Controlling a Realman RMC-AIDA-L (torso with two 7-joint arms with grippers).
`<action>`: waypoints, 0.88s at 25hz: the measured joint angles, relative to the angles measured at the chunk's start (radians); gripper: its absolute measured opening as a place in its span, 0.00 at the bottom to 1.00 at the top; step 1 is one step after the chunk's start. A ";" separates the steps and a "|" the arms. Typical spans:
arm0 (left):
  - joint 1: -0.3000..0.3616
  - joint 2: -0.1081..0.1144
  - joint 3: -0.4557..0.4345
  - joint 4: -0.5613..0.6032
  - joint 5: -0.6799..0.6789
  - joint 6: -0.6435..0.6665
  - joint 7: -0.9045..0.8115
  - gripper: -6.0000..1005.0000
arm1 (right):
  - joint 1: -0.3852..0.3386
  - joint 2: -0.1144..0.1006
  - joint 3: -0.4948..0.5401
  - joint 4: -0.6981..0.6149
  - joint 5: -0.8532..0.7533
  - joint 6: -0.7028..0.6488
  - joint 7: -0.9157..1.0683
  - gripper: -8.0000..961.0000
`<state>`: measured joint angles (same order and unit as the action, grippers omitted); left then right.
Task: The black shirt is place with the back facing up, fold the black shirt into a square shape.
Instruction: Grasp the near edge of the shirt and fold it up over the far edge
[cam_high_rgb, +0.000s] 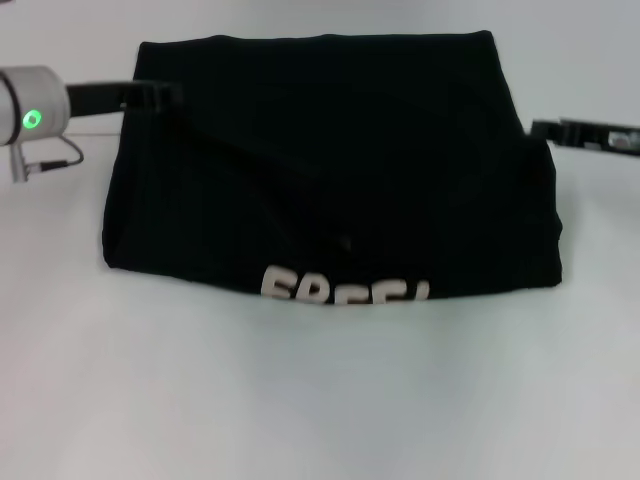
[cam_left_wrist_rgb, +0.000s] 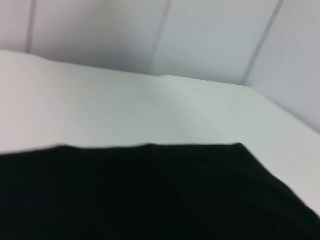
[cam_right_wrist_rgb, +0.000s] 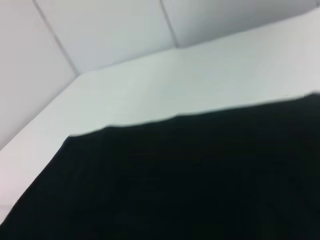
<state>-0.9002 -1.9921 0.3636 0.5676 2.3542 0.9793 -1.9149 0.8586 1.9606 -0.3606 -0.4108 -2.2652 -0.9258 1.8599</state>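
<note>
The black shirt (cam_high_rgb: 330, 160) lies in the middle of the white table as a wide folded block. Part of its white lettering (cam_high_rgb: 345, 287) peeks out along the near edge. My left gripper (cam_high_rgb: 150, 96) reaches in from the left and meets the shirt's far left side, where its tip merges with the dark cloth. My right gripper (cam_high_rgb: 550, 131) comes in from the right and touches the shirt's right edge. Both wrist views show only a stretch of the black shirt (cam_left_wrist_rgb: 150, 195) (cam_right_wrist_rgb: 190, 175) with white table beyond it.
The white table (cam_high_rgb: 320, 400) stretches wide in front of the shirt and on both sides. A pale panelled wall (cam_left_wrist_rgb: 200, 35) rises behind the table's far edge. The left arm's silver wrist with a green light (cam_high_rgb: 33, 119) sits at the left border.
</note>
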 joint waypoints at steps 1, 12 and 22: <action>-0.009 -0.002 0.004 -0.009 -0.002 -0.031 0.008 0.19 | 0.017 0.001 0.000 0.007 0.001 0.031 0.001 0.10; -0.060 -0.012 0.045 -0.092 -0.054 -0.301 0.065 0.20 | 0.122 0.013 -0.016 0.032 0.018 0.233 0.016 0.12; -0.039 -0.082 0.046 -0.187 -0.076 -0.543 0.185 0.21 | 0.131 0.062 -0.051 0.113 0.055 0.390 0.000 0.14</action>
<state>-0.9389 -2.0741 0.4095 0.3803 2.2785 0.4362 -1.7300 0.9899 2.0225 -0.4116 -0.2975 -2.2099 -0.5356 1.8595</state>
